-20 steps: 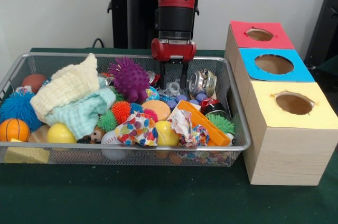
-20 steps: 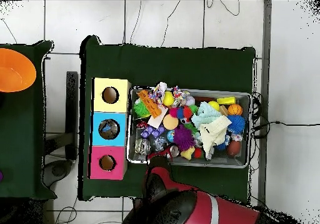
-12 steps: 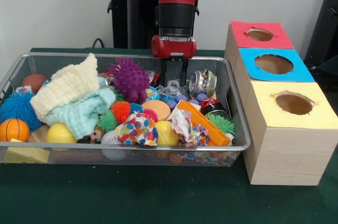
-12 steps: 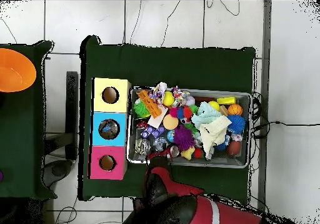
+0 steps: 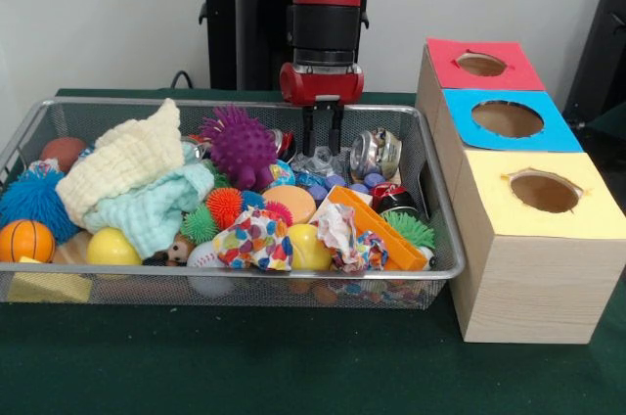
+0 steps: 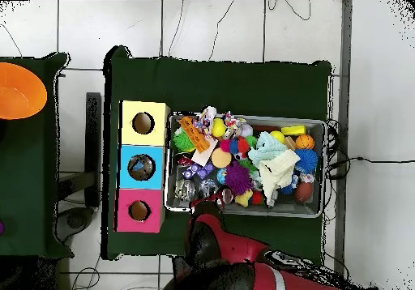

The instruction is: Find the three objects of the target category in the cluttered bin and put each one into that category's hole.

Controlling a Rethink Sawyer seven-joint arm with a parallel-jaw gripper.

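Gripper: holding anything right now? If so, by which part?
Cannot tell. The gripper sits just above the clear crinkled plastic at the back of the wire bin, fingers close together, but no grasp is visible.

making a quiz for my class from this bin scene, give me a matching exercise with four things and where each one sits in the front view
Things:
1. purple spiky ball
2. small basketball
3. yellow-topped box
4. gripper

Places:
A. outside the wire bin, nearest the camera of the three boxes
B. just left of the gripper, toward the bin's back
C. above the clutter at the bin's back, middle
D. bin's front left corner

Pairs: 1-B, 2-D, 3-A, 4-C
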